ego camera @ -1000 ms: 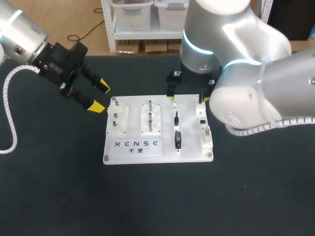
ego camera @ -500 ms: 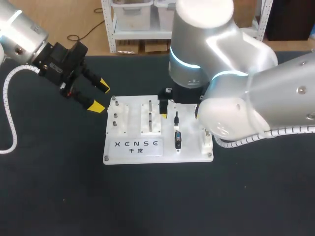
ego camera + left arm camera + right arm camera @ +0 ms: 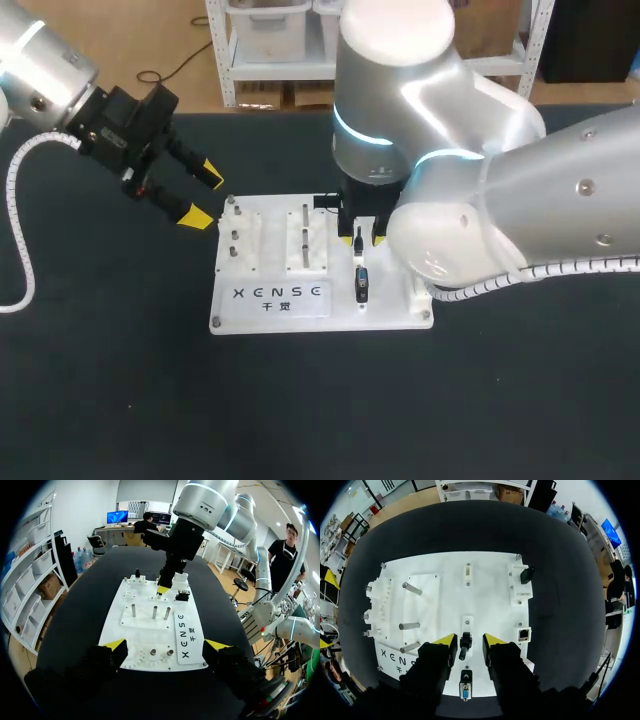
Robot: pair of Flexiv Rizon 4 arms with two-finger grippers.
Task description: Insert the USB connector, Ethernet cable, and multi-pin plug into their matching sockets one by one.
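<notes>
A white board [image 3: 390, 300] lies in the middle of the black table. My right gripper [image 3: 360, 234] points down over its back half. In the right wrist view its fingers [image 3: 445, 640] flank a small black cable plug [image 3: 465, 645] standing in a holder, with thin gaps showing on both sides. Just before it stands the multi-pin plug [image 3: 465, 690] with a blue face, also seen from above [image 3: 361, 283]. The Ethernet socket [image 3: 523, 634] sits on the board's right edge. My left gripper [image 3: 200, 196] hangs open off the board's back left corner, holding nothing [image 3: 166, 645].
Metal pegs [image 3: 410, 626] stand in white blocks on the board's left half. A black part [image 3: 526, 574] sits at the far right corner of the board. My right arm's bulky elbow [image 3: 470, 220] overhangs the board's right side. Black tabletop [image 3: 300, 400] surrounds the board.
My right arm has swung left across the board's back, from the right column to the black plug, and its fingers have narrowed around it. The left arm has not moved.
</notes>
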